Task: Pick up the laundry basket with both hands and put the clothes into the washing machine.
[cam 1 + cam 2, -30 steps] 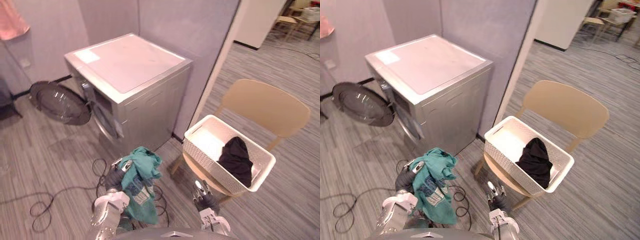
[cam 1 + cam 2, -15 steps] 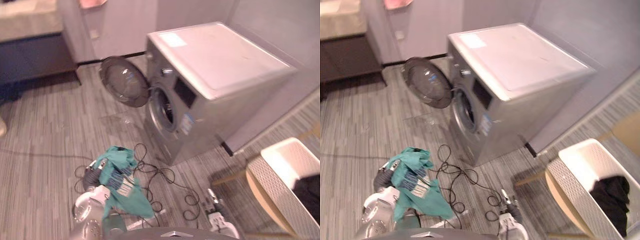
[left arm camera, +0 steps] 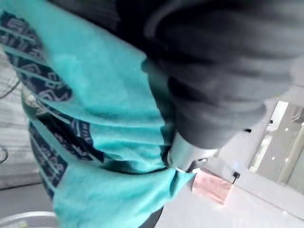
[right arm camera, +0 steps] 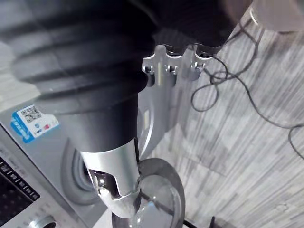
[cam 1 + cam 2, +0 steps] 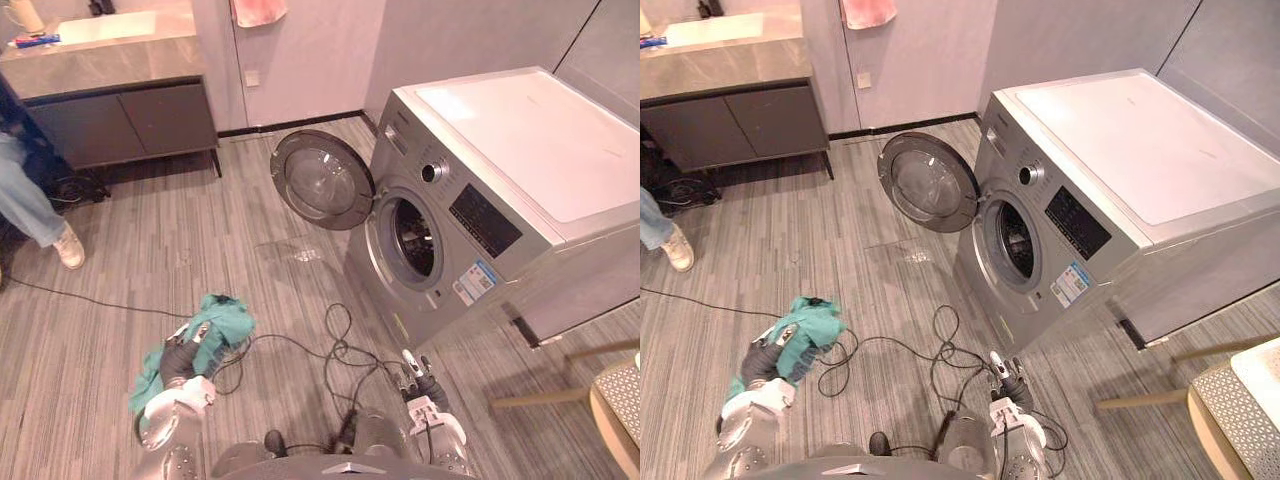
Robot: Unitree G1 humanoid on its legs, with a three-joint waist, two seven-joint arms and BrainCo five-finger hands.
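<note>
- Left hand (image 5: pixel 183 358): we grip the teal garment (image 5: pixel 222 322), fingers curled round it.
- Drum opening (image 5: pixel 413 240) lies ahead to the right; right hand (image 5: pixel 418 378), fingers straight, is nearer.

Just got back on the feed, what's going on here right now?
The robot's left hand grips a teal garment, held low in front of the washing machine, whose round door stands wide open. The right hand is empty, fingers straight. The white laundry basket sits on a chair at the far right, in neither hand. The garment is not yet in the drum.
</note>
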